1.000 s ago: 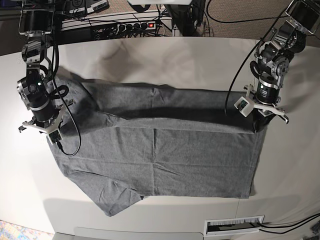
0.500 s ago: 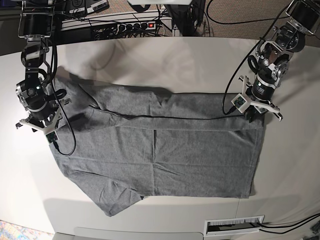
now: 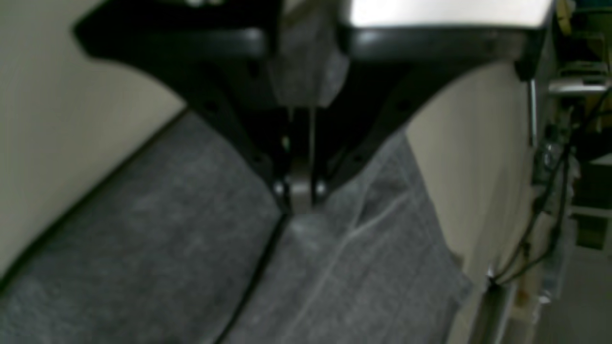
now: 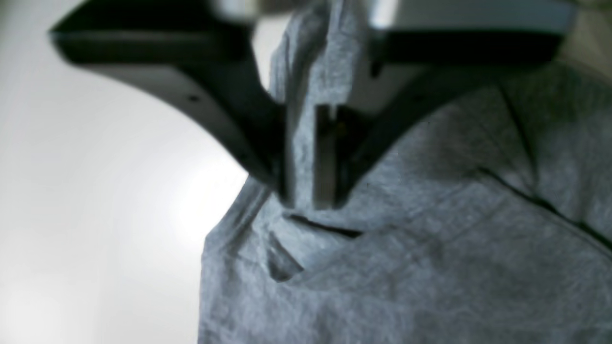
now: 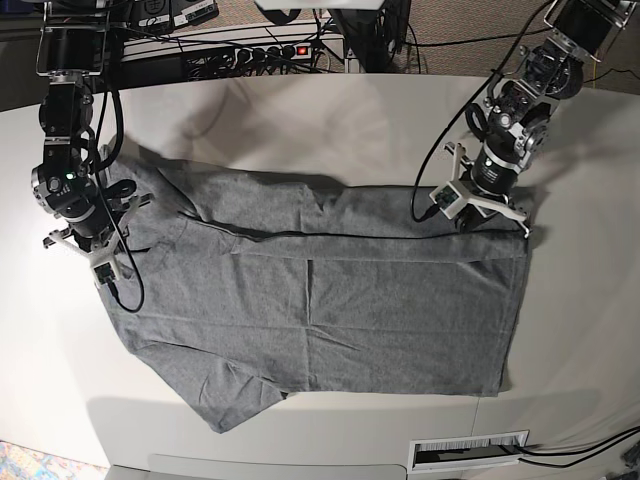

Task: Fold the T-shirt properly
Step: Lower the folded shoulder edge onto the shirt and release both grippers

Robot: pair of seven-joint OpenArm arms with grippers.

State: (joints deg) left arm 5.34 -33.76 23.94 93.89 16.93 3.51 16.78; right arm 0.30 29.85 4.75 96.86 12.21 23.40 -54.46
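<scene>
Base view: looking down steeply from high at the front, taking in the whole surface (image 5: 300, 120), the T-shirt (image 5: 330, 300) and both arms.

Left wrist view: sitting just behind the left tool (image 3: 300, 191), looking along its fingers at very close range, blurred. It is catching cloth (image 3: 143, 267) and a strip of surface (image 3: 71, 143).

Right wrist view: sitting just behind the right tool (image 4: 313, 191), equally close, blurred.

Overlap: each wrist view is sharing with the base view one far corner of the shirt.
</scene>
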